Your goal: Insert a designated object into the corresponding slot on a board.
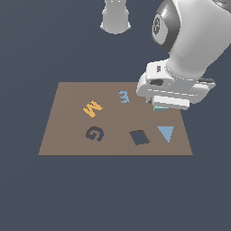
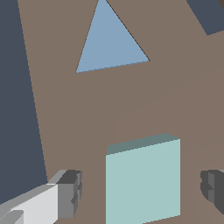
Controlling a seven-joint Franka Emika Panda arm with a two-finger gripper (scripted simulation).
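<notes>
The pale teal cube [image 1: 159, 108] sits on the brown board [image 1: 67, 113] near its far right part, mostly hidden under my hand in the exterior view. In the wrist view the cube [image 2: 142, 179] lies between my two fingers [image 2: 70, 194], with a gap on each side. My gripper [image 1: 158, 104] is open around the cube and low over the board. The dark navy square slot [image 1: 139, 137] lies nearer the board's front edge, to the exterior view's left of the cube. A corner of the slot [image 2: 205, 15] shows in the wrist view.
A flat blue triangle [image 1: 166, 132] lies on the board beside the slot and shows in the wrist view [image 2: 109, 43]. An orange M [image 1: 92, 108], a blue E [image 1: 124, 96] and a dark G cut-out [image 1: 94, 133] are on the board. The dark floor surrounds it.
</notes>
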